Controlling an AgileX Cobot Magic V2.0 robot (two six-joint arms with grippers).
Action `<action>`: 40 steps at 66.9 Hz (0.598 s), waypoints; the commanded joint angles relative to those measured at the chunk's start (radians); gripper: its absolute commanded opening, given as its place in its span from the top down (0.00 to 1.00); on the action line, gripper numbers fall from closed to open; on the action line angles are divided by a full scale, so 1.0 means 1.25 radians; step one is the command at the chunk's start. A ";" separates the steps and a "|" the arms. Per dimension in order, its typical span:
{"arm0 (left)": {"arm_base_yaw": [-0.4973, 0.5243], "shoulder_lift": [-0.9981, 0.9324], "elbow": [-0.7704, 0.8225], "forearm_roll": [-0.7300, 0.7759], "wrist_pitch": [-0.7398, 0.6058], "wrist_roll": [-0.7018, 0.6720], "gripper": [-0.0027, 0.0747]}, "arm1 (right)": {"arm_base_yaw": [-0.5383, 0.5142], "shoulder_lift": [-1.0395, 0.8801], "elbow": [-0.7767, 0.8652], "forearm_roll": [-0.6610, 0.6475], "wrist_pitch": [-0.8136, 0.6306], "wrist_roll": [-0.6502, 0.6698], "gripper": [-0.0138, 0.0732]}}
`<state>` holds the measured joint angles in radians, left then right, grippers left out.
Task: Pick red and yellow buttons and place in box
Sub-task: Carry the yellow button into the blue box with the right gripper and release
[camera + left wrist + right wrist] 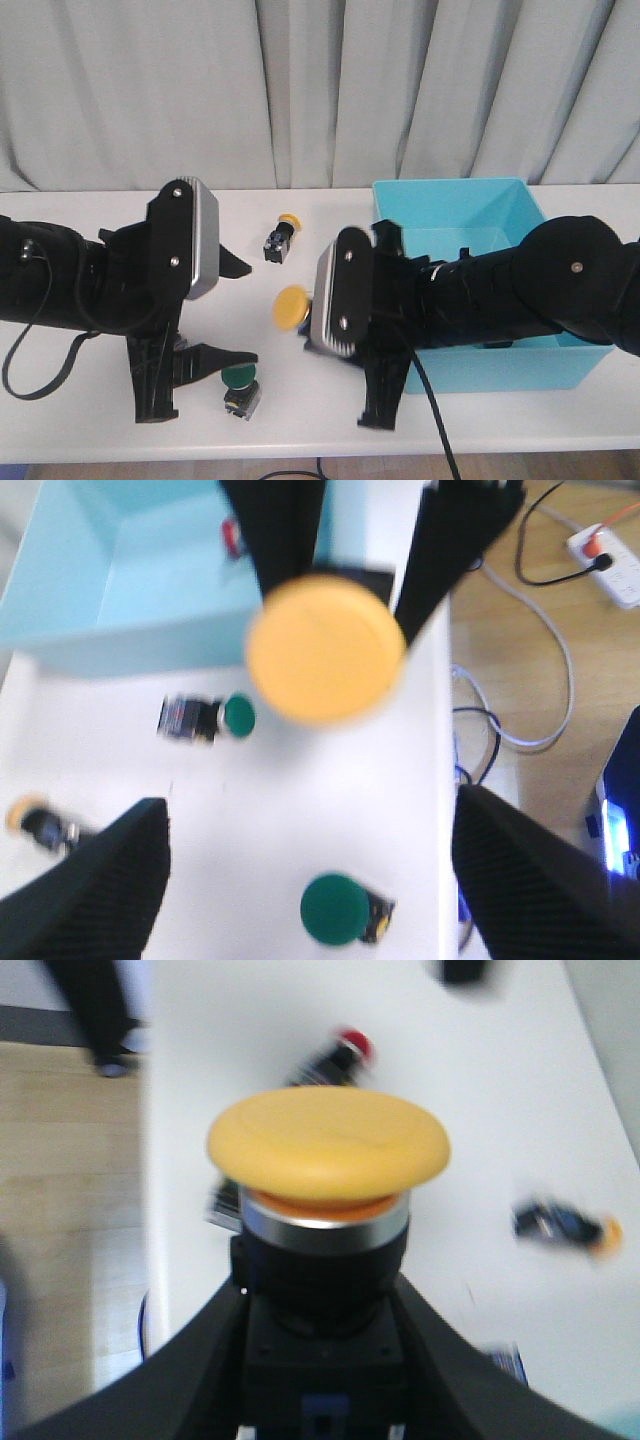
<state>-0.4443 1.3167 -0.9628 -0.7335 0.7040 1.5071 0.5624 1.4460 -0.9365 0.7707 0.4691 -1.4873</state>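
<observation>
Right claw (325, 1360) clamped on yellow button (292, 307), up off the worktop (300, 400), just left of blue box (455, 210). Left claw (232, 310) spread wide, empty, above green button (240, 378).

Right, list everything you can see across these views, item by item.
yellow buttons: two; one held in the right end effector, one lying on the table towards the curtain
green buttons: two, on the table; one by the near edge, one closer to the box
red button: one, on the table; a red speck in the box is too blurred to name
box: one, turquoise, on the table's right side
table: one, white
curtain: pale grey, behind the table
power strip: one, white, on the floor
left end effector: black, open, empty
right end effector: black, shut on a yellow button
</observation>
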 commanded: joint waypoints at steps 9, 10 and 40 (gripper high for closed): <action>-0.005 -0.021 -0.020 0.092 -0.041 -0.228 0.24 | -0.130 -0.015 -0.025 -0.223 -0.098 0.613 0.61; -0.005 -0.021 -0.020 0.092 -0.041 -0.232 0.24 | -0.143 -0.013 -0.025 -0.234 -0.092 0.641 0.61; -0.005 -0.021 -0.020 0.092 -0.039 -0.236 0.24 | -0.328 0.248 -0.298 -0.413 0.252 0.967 0.59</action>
<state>-0.4443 1.3167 -0.9628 -0.5895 0.6909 1.2237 0.1634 1.7228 -1.2173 0.2891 0.7524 -0.3428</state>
